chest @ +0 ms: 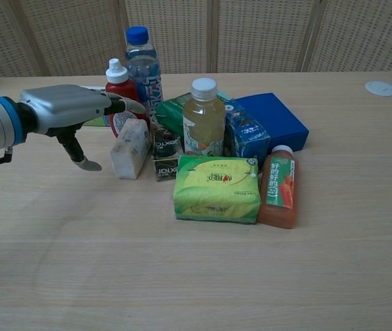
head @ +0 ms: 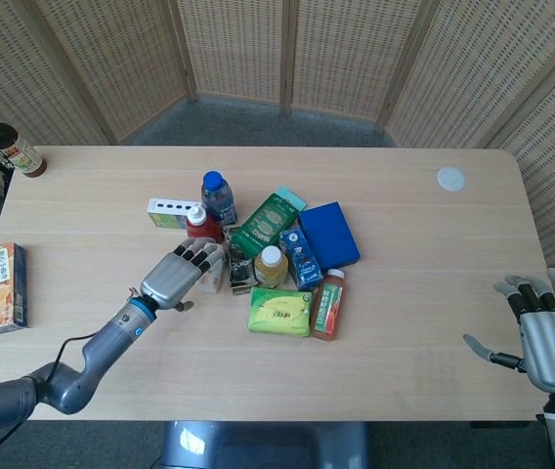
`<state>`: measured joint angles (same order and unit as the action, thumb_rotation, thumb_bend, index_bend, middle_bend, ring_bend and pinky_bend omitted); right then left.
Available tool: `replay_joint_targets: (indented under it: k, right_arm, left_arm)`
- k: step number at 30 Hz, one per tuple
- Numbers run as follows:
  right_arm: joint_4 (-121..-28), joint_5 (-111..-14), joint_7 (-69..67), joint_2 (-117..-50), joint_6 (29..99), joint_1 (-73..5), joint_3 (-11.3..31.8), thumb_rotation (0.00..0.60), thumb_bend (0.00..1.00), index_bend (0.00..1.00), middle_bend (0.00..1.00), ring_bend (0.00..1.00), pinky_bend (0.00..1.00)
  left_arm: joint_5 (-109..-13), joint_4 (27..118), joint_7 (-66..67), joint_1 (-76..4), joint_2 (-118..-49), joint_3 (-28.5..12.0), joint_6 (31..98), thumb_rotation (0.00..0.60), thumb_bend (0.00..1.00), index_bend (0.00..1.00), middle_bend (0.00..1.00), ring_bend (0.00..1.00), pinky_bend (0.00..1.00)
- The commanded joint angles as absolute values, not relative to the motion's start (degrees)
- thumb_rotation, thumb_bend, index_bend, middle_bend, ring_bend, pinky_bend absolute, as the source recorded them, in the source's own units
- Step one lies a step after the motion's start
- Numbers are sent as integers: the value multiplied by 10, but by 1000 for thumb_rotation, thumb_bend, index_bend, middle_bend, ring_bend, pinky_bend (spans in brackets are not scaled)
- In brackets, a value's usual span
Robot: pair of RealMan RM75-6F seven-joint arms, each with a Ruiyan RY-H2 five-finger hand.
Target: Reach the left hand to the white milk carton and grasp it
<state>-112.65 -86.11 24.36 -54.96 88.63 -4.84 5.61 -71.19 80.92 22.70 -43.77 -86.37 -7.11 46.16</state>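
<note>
Two views to go through. Head view first: left hand [head: 175, 277] sits over the near-left edge of the clutter mid-table, fingers extended and apart, their tips above the top of the white carton [head: 215, 266]. Most of the carton is hidden under the hand from this angle. Carton lies at the left flank of the pile, just beside the ketchup [head: 200, 224] behind it and the dark box [head: 239, 269] on its right. Right hand [head: 551, 342] is well apart at the table's [head: 405, 322] near-right corner, fingers spread, holding nothing.

Chest view: left hand [chest: 72, 109] comes in level from the left, fingers reaching across above the carton [chest: 130, 149], thumb hanging down just left of it. A gap shows between thumb and carton wall; whether the upper fingers touch the top I cannot tell. Nothing is closed round the carton, so the hand reads as open. Carton stands on the table, leaning slightly.

Progress, by my judgement: the reach is all but done, the hand bracketing the carton. Left to do: settle lower, close fingers and thumb on its sides without nudging ketchup or dark box.
</note>
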Motion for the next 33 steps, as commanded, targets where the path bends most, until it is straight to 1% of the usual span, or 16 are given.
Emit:
replay_joint_targets:
  k: [1,8,12,18,33]
  right_arm:
    - [-1125,-862,244,-549,887,-47,55,267,170,281,267,210,0]
    - [-1127,-867,243,-545,898,-39,54,270,171,282,267,210,0]
    - [-1127,-867,241,-541,903,-34,53,271,171,282,267,210,0]
    - [-1127,-869,239,-538,907,-30,52,271,172,282,267,210,0]
    - [-1130,-871,242,-539,902,-31,53,272,171,282,267,210,0]
  left_arm:
    - [-713,779,224,-453,-882,-73,452,600,237,50,0,0,0]
    - [-703,726,220,-481,-918,-77,428,600,238,55,0,0,0]
    - [-700,702,217,-494,-937,-74,414,600,237,78,0,0,0]
    - [-698,671,205,-502,-959,-72,409,600,236,94,12,0,0]
    - [-691,660,181,-487,-952,-54,414,600,238,101,18,0,0]
